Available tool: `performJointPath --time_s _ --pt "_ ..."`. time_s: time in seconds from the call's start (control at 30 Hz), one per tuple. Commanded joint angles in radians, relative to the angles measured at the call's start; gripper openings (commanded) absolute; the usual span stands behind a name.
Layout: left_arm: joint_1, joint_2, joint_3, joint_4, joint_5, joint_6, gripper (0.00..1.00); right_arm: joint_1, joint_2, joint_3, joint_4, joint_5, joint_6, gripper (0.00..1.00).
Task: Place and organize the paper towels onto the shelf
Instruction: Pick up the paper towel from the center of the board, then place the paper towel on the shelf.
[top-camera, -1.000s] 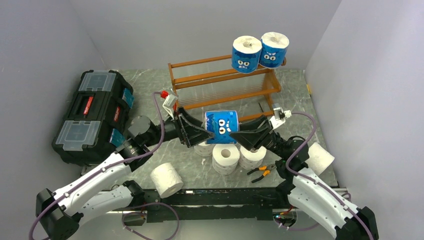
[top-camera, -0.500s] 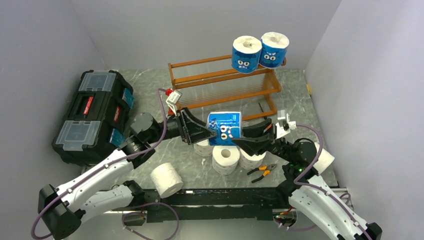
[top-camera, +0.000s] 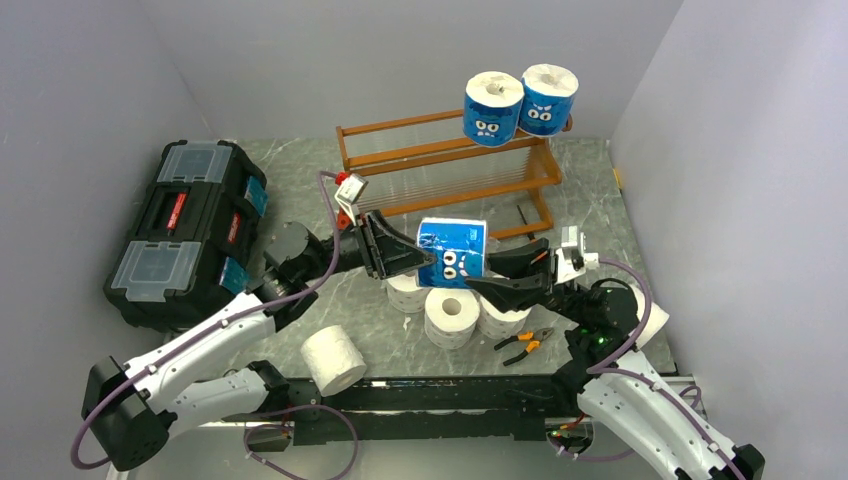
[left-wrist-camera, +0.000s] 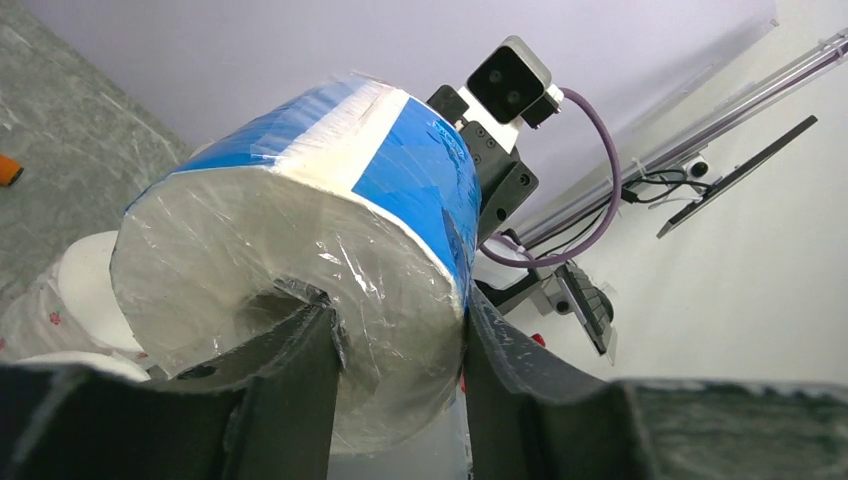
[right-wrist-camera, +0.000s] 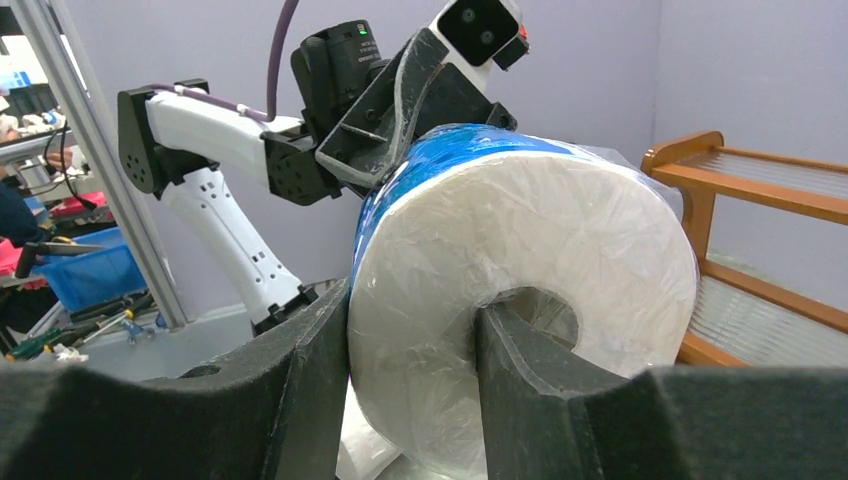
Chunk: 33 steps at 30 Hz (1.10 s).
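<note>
A blue-wrapped paper towel roll (top-camera: 452, 253) with a cartoon face hangs above the table in front of the shelf (top-camera: 450, 165), tilted a little. My left gripper (top-camera: 415, 262) is shut on its left end, one finger in the core and one on the outside, as the left wrist view shows (left-wrist-camera: 395, 310). My right gripper (top-camera: 490, 275) is shut the same way on the right end (right-wrist-camera: 415, 305). Two more blue rolls (top-camera: 492, 108) (top-camera: 549, 100) stand on the shelf's top tier at its right end.
Three white rolls (top-camera: 451, 316) cluster on the table under the held roll. Another white roll (top-camera: 333, 358) lies near the left arm, and one (top-camera: 645, 318) sits behind the right arm. Pliers (top-camera: 525, 343) lie at the front. A black toolbox (top-camera: 185, 230) stands left.
My left gripper's jaws have closed from wide apart onto the roll's left end. The roll has shifted slightly right and tilted. The right arm has pulled back a little.
</note>
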Motion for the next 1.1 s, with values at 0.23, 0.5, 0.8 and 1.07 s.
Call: performJointPath --time_s 0.23,0.5,0.8,1.07 --pt "-0.003 -0.015 0.051 0.120 0.056 0.020 0.29 0.011 -0.014 0.044 -0.077 -0.008 -0.005 0.91" --pt "0.121 -0.057 0.369 -0.459 0.042 0.391 0.28 0.010 -0.125 0.096 -0.320 0.095 -0.047 1.00" --pt "0.237 0.110 0.837 -1.005 -0.081 0.727 0.30 0.010 -0.207 0.111 -0.473 0.137 -0.045 1.00" --pt "0.236 0.304 1.068 -1.132 -0.309 1.000 0.30 0.010 -0.223 0.091 -0.572 0.152 -0.009 1.00"
